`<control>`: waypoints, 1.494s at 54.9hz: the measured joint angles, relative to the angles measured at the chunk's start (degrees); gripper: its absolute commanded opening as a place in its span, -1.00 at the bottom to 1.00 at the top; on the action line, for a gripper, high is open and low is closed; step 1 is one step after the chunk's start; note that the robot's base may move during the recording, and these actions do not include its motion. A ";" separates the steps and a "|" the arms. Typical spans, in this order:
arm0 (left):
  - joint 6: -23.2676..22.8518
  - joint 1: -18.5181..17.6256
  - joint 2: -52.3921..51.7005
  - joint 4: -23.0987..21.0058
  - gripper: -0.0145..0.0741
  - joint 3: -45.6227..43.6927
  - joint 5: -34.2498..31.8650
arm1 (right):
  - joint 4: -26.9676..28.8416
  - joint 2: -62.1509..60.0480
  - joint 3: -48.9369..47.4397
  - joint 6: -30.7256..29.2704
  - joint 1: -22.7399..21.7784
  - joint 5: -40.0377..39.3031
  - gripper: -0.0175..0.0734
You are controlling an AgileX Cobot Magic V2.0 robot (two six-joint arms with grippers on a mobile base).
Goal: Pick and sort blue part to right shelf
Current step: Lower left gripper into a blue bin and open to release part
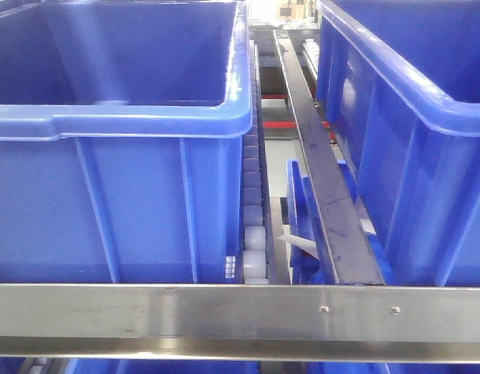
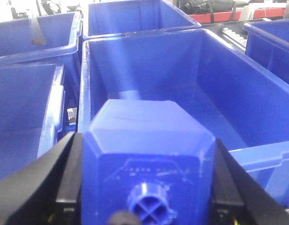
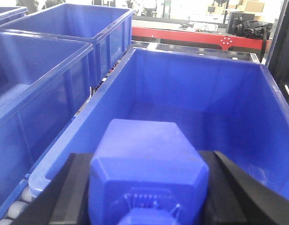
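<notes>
My left hand (image 2: pixel 147 187) and right hand (image 3: pixel 144 190) each clench 1 small matte-blue bottle-shaped block (image 2: pixel 149 140) (image 3: pixel 147 159) by its flat sides, which I judge stiff, light and smooth.

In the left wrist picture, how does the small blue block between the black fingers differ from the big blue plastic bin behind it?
The small solid matte-blue block is a closed body with sloped shoulders and a round nub; the large blue plastic bin is an open box with smooth inner walls. The block is clamped in the left gripper; nothing grips the bin. The block looks matte, the bin glossy. Both are blue.
</notes>
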 measured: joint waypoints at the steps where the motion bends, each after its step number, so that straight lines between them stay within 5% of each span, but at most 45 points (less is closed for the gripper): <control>1: 0.00 0.00 0.00 0.00 -0.13 0.00 0.00 | 0.00 0.00 0.00 0.00 0.00 0.00 -0.07; 40: 0.00 0.00 3.42 -1.59 -0.13 -2.49 0.23 | 0.00 0.00 0.00 0.00 0.00 0.00 -0.07; 50: 0.00 0.00 21.92 -5.06 -0.13 -10.95 0.10 | 0.00 0.00 0.00 0.00 0.00 0.00 -0.07; 60: 0.00 0.00 42.28 -11.61 -0.13 -19.17 -8.50 | 0.00 0.00 0.00 0.00 0.00 0.00 -0.07; 82: 0.00 0.00 79.76 -12.37 -0.13 -35.25 -11.50 | 0.00 0.00 0.00 0.00 0.00 0.00 -0.07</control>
